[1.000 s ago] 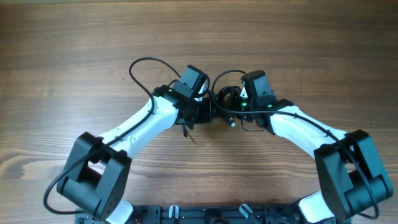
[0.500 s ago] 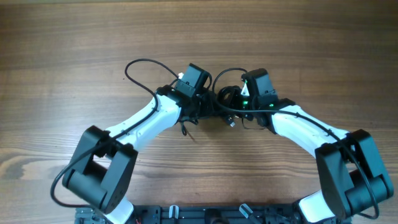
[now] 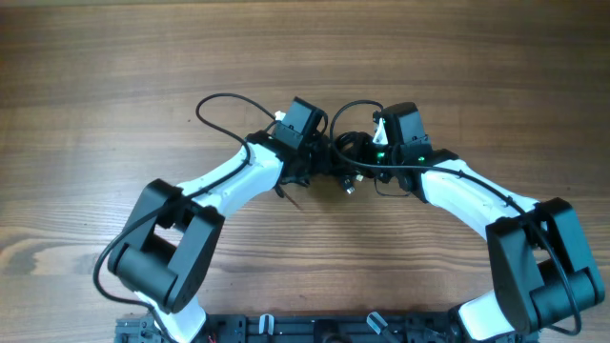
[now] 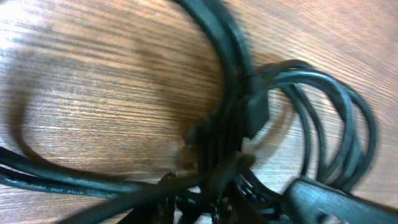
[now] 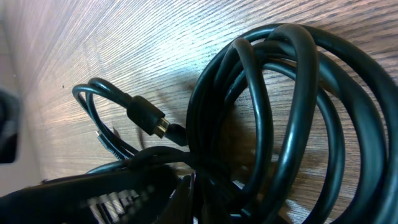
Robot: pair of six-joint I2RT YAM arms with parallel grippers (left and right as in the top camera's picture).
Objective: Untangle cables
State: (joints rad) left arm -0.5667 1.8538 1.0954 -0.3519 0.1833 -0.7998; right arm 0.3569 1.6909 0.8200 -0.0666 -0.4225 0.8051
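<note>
Limp, light cables (image 3: 347, 150) knotted at the table (image 3: 114, 57) centre are likely best taken by a loose outer loop; right gripper (image 3: 368, 158), at their 3 o'clock, is pressed together; left gripper (image 3: 320, 158), at 9 o'clock, jaws not discernible

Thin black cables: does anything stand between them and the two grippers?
Nothing visible does. The left gripper and the right gripper sit at the tangled bundle of thin black cables, one on each side.

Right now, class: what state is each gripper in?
Left gripper: cannot be told, cables crowd its view.
Right gripper: closed, against the cables; grip unclear.
</note>
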